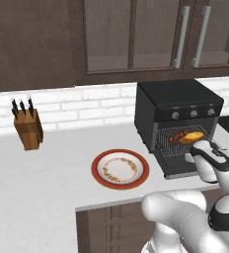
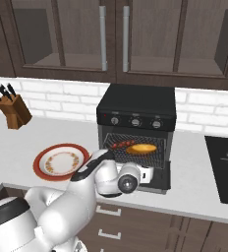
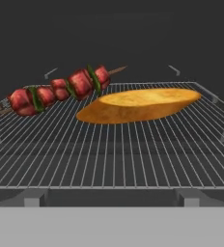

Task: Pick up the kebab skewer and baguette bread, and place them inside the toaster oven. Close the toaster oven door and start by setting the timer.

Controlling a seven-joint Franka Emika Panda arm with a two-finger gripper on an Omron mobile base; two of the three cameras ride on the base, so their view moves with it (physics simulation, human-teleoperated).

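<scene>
Grey kitchen counter point(image 1: 47, 188) is backed by a white brick wall, with dark glass-fronted cabinets point(image 2: 111, 39) mounted above. On the counter, the black toaster oven point(image 1: 178, 106) is shown with its door point(image 1: 183, 168) dropped open toward the near side. Both foods are seen lying on the wire rack point(image 3: 114, 154) inside: the kebab skewer point(image 3: 61, 89) at the far left of the rack, and the baguette bread point(image 3: 140, 103) just beside it, to its right and slightly nearer. Whether the two touch cannot be told.

The gripper point(image 2: 148, 173) is held low in front of the oven mouth, over the lowered door, and is pointed into the cavity; the food is seen straight ahead of it, apart from it, toward the back of the rack. Whether its fingers are spread or pressed together cannot be told.

Left of the oven, a red-rimmed plate point(image 1: 97, 170) is set on the counter. Farther left, near the wall, a wooden knife block point(image 1: 28, 129) is placed.
</scene>
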